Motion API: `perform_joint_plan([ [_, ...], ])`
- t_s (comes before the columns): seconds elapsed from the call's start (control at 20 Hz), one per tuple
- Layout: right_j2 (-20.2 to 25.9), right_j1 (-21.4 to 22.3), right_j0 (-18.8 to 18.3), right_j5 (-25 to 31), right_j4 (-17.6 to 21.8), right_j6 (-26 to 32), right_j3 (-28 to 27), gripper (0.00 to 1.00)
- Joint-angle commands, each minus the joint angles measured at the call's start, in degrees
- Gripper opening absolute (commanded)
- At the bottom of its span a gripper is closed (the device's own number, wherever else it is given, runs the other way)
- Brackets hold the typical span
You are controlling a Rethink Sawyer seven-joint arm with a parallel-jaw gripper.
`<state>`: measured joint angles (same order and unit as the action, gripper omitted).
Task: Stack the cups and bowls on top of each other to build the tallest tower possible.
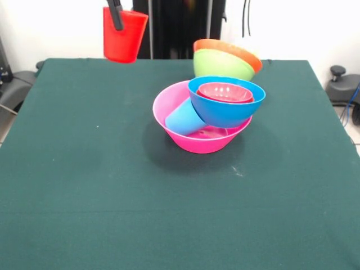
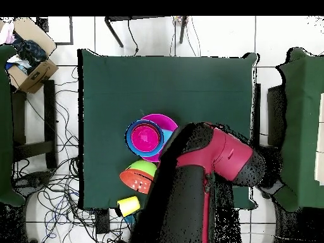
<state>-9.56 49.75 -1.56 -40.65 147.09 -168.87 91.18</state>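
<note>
Gripper point(image 1: 115, 14) clamped on rim of red cup point(image 1: 124, 35), held upright, mouth up, above table. Tower point(image 1: 211, 112) lies well apart, toward table centre: pink bowl base w/ light blue cup, blue bowl, small red bowl.

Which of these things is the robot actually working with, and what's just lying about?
Part of the job: red cup held in the gripper, pink bowl, light blue cup, large blue bowl, small red bowl, green bowl, orange bowl, yellow cup.

Just lying about: cardboard box, floor cables.
</note>
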Motion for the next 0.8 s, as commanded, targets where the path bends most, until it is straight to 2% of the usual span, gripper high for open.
perform_joint_plan([
  [0.05, -2.66, -1.72, 7.4, -14.87, 4.05, -17.34, -7.62, 0.0],
  [0.25, -6.73, -1.56, 11.84, -20.21, 4.0, -21.76, -11.73, 0.0],
  [0.4, -7.86, -2.53, 12.76, -23.33, 2.59, -23.9, -15.56, 0.0],
  [0.8, -9.34, -6.47, 15.67, -22.21, -2.46, -28.87, -20.72, 0.0],
])
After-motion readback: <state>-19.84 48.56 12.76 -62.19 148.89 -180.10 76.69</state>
